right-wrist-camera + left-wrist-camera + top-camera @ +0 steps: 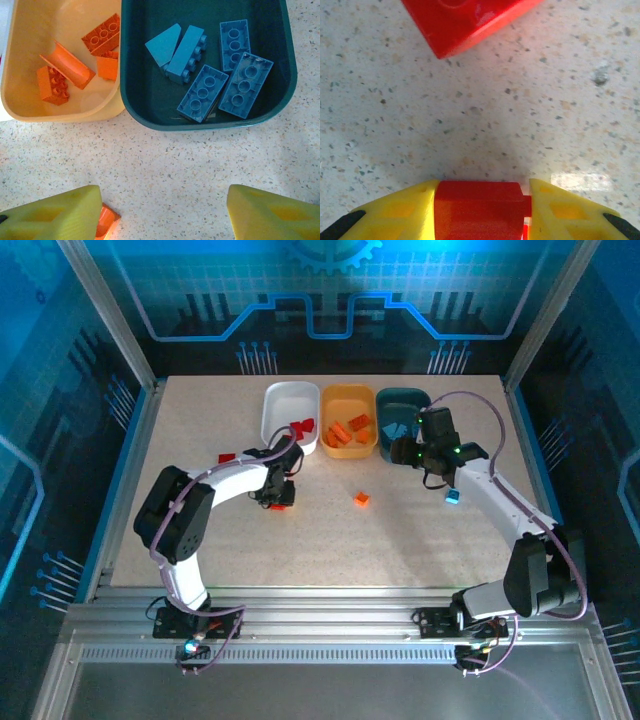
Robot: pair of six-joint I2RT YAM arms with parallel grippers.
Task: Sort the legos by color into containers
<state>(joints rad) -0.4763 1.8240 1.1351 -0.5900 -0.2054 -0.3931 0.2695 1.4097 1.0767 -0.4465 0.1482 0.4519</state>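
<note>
Legos (202, 92) are partly sorted on a speckled worktop (200, 550). Three tubs stand side by side along its far edge: a white tub (281, 400) on the left, an orange tub (347, 393) in the middle and a teal tub (402, 396) on the right.

The left gripper (482, 202) is low over the worktop, near the white tub's front corner, its yellow fingers clamped on a red brick (479, 212). A second red brick (465, 20) lies just ahead of it on the worktop, apart from the fingers.

The right gripper (405, 452) hangs over the worktop just in front of the teal tub. Its fingers (55, 215) are wide apart, with nothing between them.

In the tubs, a few red pieces (302, 427) lie in the white one. Four orange pieces (65, 75) show in the orange one, in the right wrist view. The teal one holds five blue pieces (234, 45) — a wedge, a long brick and three flat ones.

Loose on the worktop are an orange brick (361, 499) between the two grippers, and a light blue brick (452, 497) beside the right arm. A red brick (227, 457) also lies left of the white tub — I cannot tell whether it is the one ahead of the left gripper.
</note>
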